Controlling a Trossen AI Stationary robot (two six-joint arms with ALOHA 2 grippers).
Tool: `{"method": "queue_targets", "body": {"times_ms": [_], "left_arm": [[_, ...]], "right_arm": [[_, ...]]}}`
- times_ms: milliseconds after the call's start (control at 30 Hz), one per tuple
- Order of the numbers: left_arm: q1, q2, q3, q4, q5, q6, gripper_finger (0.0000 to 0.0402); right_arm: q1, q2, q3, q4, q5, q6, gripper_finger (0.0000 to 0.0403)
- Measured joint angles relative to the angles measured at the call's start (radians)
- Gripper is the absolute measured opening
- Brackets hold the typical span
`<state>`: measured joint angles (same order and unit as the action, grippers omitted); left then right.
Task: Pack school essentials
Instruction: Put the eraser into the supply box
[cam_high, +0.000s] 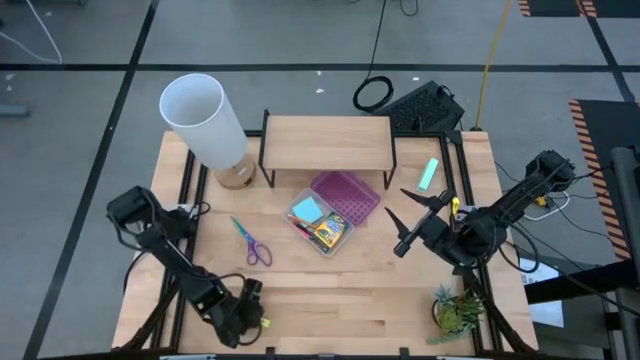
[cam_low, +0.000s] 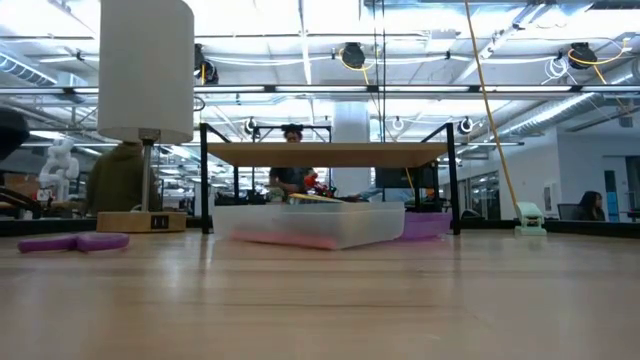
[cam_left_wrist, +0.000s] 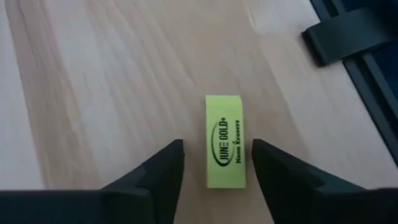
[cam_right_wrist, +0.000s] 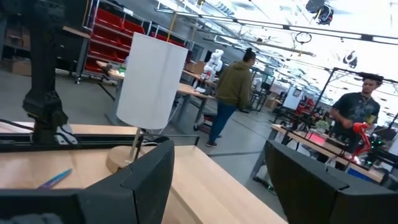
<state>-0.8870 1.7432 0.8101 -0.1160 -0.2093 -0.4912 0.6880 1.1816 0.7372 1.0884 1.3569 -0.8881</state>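
Observation:
A small yellow eraser (cam_left_wrist: 225, 149) lies flat on the wood near the table's near edge. My left gripper (cam_left_wrist: 217, 147) is low over it and open, one finger on each long side, with a gap showing on both sides. In the high view that gripper (cam_high: 253, 315) is at the near left. The clear case (cam_high: 320, 225) at mid-table holds a blue sticky-note pad (cam_high: 306, 210) and a crayon box (cam_high: 331, 235). Purple-handled scissors (cam_high: 252, 243) lie flat to its left. My right gripper (cam_high: 410, 222) hangs open and raised, right of the case.
The purple lid (cam_high: 346, 195) lies against the case's far side. A wooden riser shelf (cam_high: 328, 143) and a white lamp (cam_high: 205, 118) stand at the back. A pale green item (cam_high: 429, 173) lies at the far right, and a potted plant (cam_high: 456, 310) stands at the near right. People show beyond the table.

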Motion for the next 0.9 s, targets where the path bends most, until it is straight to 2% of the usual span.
{"method": "queue_targets", "body": {"times_ms": [233,333,433,567,667,800,900], "left_arm": [[0.038,-0.014,0.000,-0.019,0.040,0.097,0.0087],[0.066,-0.015,0.000,-0.023,0.064,0.116,0.0060],[0.097,-0.028,-0.001,-0.027,0.089,0.163,0.0056],[0.164,-0.081,-0.006,-0.065,-0.008,0.256,0.0062],[0.221,-0.151,0.004,-0.103,-0.004,0.313,0.0061],[0.338,-0.239,0.011,-0.157,-0.080,0.457,0.0062],[0.445,-0.288,0.012,-0.135,-0.082,0.572,0.0062]], "right_arm": [[0.014,0.000,0.000,-0.026,0.003,0.077,0.0246],[0.035,0.000,0.000,-0.041,0.003,0.120,0.0246],[0.062,0.000,0.000,-0.047,0.004,0.156,0.0246],[0.098,0.000,0.000,-0.048,0.004,0.194,0.0246],[0.117,0.000,0.000,-0.048,0.005,0.212,0.0246],[0.133,0.000,0.000,-0.051,0.006,0.242,0.0246],[0.137,0.000,0.000,-0.060,0.007,0.264,0.0246]]}}
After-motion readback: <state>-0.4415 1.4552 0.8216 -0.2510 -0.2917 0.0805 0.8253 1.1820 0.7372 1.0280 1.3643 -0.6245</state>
